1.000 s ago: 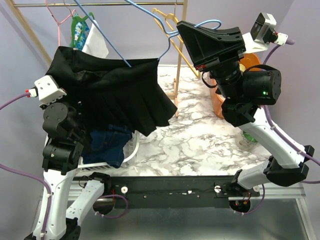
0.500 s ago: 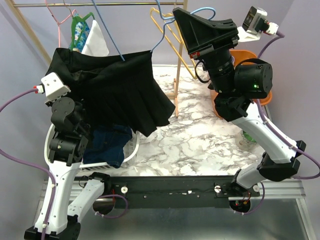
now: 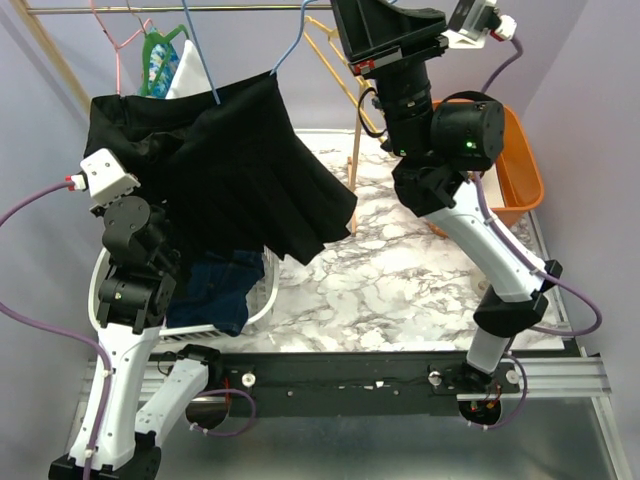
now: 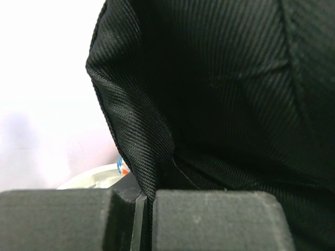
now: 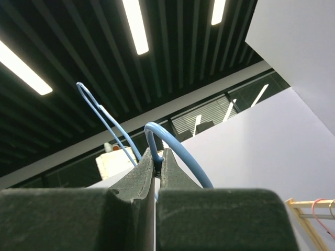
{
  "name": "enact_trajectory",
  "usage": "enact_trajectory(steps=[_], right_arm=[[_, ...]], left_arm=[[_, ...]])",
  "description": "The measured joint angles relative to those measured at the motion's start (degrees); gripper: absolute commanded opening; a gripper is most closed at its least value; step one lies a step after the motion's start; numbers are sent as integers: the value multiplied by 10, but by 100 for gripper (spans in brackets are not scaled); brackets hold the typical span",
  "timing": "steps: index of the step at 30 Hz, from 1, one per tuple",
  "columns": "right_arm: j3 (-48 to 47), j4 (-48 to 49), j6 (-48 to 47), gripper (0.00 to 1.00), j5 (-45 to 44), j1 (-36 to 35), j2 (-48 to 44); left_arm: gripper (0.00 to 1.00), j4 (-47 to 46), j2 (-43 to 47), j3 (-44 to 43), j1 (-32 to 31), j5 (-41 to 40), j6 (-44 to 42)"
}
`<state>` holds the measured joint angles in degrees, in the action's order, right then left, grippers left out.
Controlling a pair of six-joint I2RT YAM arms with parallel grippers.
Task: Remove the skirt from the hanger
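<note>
The black skirt hangs on the light-blue hanger, spread wide over the table's left side. My right gripper is high at the top of the top view. In the right wrist view it is shut on the hanger's hook. My left gripper is shut on a fold of the skirt's edge. In the top view its fingers are hidden behind the skirt, above the left wrist.
A white basket holds a navy-blue garment under the skirt. A wooden rack carries a yellow hanger, a pink hanger and a floral garment. An orange bin stands at the right on the marble table.
My right arm has risen and swung left with the hanger, lifting the skirt's right side. The left gripper has kept its hold on the skirt and barely moved.
</note>
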<state>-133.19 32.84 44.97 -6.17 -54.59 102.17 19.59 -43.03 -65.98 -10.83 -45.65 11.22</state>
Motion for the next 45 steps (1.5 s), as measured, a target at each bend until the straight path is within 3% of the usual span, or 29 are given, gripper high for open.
enact_trajectory(steps=[7, 12, 16, 27, 33, 38, 45], right_arm=[[7, 0, 10, 1, -15, 3, 4], [-101, -19, 29, 1, -17, 3, 72], [-83, -14, 68, 1, -20, 3, 80], [-49, 35, 144, 1, -23, 3, 83], [-88, 37, 191, 1, -25, 4, 116], [-48, 34, 180, 1, -19, 5, 93], [137, 48, 89, 1, 14, 6, -57]], left_arm=[[0, 1, 3, -1, 3, 0, 0], [0, -3, 4, -14, 3, -12, -17], [0, -34, 11, -16, 4, -35, -51], [0, -68, 64, 17, 4, 175, 24], [0, -66, 65, 7, 4, 214, 31], [0, -26, 42, -28, 4, 162, 11], [0, -69, -43, -126, 4, -3, -163]])
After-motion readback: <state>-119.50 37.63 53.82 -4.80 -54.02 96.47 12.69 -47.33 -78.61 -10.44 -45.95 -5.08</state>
